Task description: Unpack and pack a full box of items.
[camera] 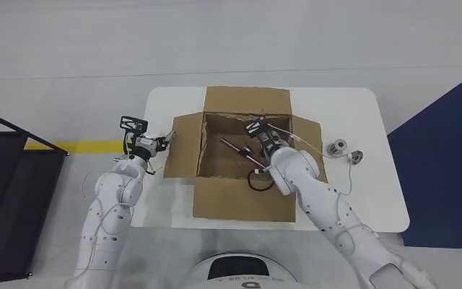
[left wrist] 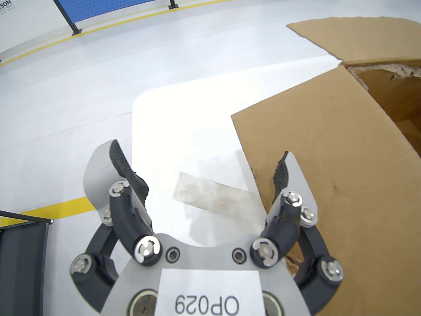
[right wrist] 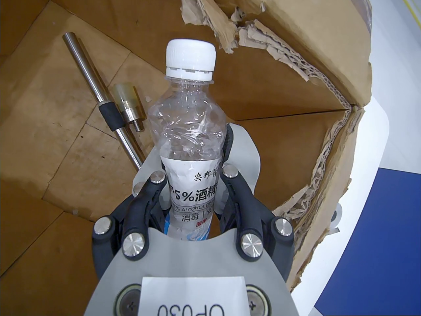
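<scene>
From above, the open cardboard box point(camera: 242, 199) sits in the middle of the white table point(camera: 361, 195) with its flaps folded outward. My left hand point(camera: 162, 140) hovers at 9 o'clock of the box, just outside the flap on that side and near the table's edge. My right hand point(camera: 260, 134) is down inside the box, toward 1 o'clock of the opening, and a thin metal rod point(camera: 234, 144) lies on the box floor at about 9 o'clock of it. Two small metal pieces point(camera: 336, 149) lie on the table at 3 o'clock of the box, close to each other and apart from the flap. In my left wrist view, my left hand point(left wrist: 200, 157) is spread wide with nothing between its fingers. One finger hangs over bare table and the other over the edge of the box flap point(left wrist: 329, 152), and a worn strip of tape point(left wrist: 210, 195) is stuck to the table between them. In my right wrist view, my right hand point(right wrist: 194, 156) is pinching a clear plastic bottle point(right wrist: 189, 116) with a white cap around its labelled middle, inside the box. The metal rod point(right wrist: 88, 73) lies on the box floor beside the bottle, a short threaded fitting point(right wrist: 128, 103) rests against the rod's dark sleeve, and the box wall point(right wrist: 296, 17) is torn along its rim.
</scene>
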Robot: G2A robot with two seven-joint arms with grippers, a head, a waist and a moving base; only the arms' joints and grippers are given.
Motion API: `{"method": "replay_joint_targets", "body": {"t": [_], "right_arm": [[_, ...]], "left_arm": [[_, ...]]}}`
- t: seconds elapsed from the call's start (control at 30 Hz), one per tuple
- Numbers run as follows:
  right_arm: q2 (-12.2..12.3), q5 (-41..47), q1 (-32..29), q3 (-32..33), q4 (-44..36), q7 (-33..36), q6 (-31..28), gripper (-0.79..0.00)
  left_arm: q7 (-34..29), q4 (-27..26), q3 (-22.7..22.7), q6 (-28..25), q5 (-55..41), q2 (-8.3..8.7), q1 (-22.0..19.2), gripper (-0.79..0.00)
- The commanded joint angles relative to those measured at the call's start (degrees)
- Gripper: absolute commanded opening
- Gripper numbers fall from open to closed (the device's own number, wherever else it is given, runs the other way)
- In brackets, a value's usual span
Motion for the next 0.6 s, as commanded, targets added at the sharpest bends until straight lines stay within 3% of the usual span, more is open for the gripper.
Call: {"method": "replay_joint_targets", "body": {"t": [0.0,0.23,0.33,0.4,0.5,0.57], "right_arm": [[-0.1,-0.68,-0.21,-0.01,0.09,0.22,-0.03,-0.486],[-0.05,-1.86,-2.2,1.72,-2.39,0.75,-1.44,-0.394],[0.32,-2.4,-3.7,3.76,-4.55,0.38,-2.94,-0.163],[0.85,-1.44,-5.56,6.43,-8.41,-1.09,-5.13,-0.083],[2.22,3.63,-11.57,14.6,-17.47,-5.54,-10.01,-0.092],[3.17,8.41,-17.22,22.58,-23.77,-10.06,-12.77,-0.154]], "left_arm": [[0.0,0.0,0.0,0.0,0.0,0.0,0.0,0.0],[0.0,0.0,0.0,0.0,0.0,0.0,0.0,0.0],[0.0,0.0,0.0,0.0,0.0,0.0,0.0,0.0],[0.0,0.0,0.0,0.0,0.0,0.0,0.0,0.0],[0.0,0.0,0.0,0.0,0.0,0.0,0.0,0.0],[0.0,0.0,0.0,0.0,0.0,0.0,0.0,0.0]]}}
